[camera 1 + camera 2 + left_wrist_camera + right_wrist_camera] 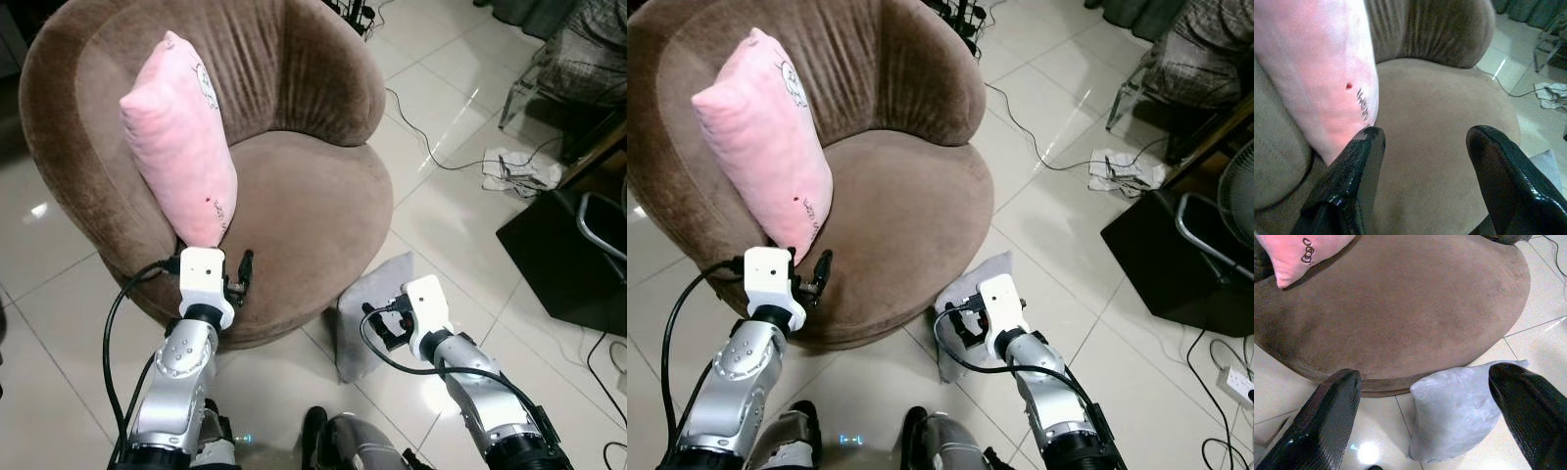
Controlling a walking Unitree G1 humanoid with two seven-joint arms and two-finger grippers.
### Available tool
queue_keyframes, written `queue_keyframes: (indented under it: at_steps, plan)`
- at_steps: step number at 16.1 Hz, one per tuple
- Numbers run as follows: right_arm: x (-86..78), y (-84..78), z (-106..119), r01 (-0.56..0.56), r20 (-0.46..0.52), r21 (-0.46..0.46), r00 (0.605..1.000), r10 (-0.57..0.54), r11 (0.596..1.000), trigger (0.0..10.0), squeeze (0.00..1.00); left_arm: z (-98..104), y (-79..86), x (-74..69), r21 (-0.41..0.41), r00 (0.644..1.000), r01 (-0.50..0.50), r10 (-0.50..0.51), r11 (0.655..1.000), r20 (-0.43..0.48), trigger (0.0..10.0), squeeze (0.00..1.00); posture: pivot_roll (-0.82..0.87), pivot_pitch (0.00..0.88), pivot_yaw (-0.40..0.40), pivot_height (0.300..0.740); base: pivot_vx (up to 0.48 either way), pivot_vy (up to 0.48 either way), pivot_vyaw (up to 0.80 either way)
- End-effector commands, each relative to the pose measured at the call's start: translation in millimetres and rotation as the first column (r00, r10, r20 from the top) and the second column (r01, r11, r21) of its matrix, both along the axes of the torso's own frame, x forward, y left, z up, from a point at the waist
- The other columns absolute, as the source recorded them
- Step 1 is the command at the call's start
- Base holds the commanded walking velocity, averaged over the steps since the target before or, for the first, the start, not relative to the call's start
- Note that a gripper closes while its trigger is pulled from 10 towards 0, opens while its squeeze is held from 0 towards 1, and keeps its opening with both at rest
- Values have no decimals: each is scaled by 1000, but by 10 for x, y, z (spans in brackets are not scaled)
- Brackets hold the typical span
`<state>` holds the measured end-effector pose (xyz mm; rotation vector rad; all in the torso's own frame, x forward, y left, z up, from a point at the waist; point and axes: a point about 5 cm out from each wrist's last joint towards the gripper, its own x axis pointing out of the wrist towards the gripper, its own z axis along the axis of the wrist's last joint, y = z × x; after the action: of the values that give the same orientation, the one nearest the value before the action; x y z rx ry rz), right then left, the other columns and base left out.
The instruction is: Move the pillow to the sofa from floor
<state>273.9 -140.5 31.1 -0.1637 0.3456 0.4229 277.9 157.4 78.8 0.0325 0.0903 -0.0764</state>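
Observation:
A pink pillow (181,147) stands on end on the brown round sofa (304,196), leaning against its left arm. A grey pillow (370,299) lies on the tiled floor against the sofa's front right side. My left gripper (238,276) is open at the sofa's front left edge, just below the pink pillow's lower corner (1327,98) and holding nothing. My right gripper (385,330) hovers open over the near end of the grey pillow (1459,411), which sits between the spread fingers (1332,411) without contact.
Cables run across the tiles to a crumpled white cloth (519,168) at the right. A black box (563,259) and a fan (1234,211) stand further right, with a clear table (544,69) behind. A power strip (1239,387) lies at the right edge.

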Motion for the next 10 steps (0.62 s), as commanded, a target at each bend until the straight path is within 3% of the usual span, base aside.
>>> queue_keyframes:
  at_steps: [1,10]
  plan:
    - [-53,-77,-53,13,-30,-25,999,-14,1000,10000,0,-86,-47,-35,-4,999,0,0,1000,-41,10000,0,-27,231,-184,740,0,0,0]
    - [-36,-58,-12,12,-12,-29,1000,-12,1000,10000,0,-62,-84,70,6,999,-6,6,1000,-33,10000,0,-38,246,-176,740,0,0,0]
